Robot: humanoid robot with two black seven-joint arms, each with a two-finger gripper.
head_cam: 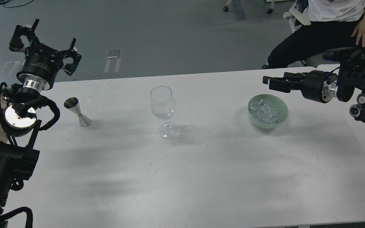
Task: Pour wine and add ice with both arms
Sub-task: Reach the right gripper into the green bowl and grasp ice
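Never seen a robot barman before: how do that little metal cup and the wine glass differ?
The jigger is opaque silver metal; the glass is clear. The jigger is a short double cone; the glass is taller, with a stem and round foot. The jigger stands nearer the left gripper; the glass stands mid-table. Both stand upright on the white table, untouched.

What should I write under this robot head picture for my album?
Two black robot grippers, left open and right, are beside a clear stemmed glass, a silver steel jigger and a green bowl of ice cubes.
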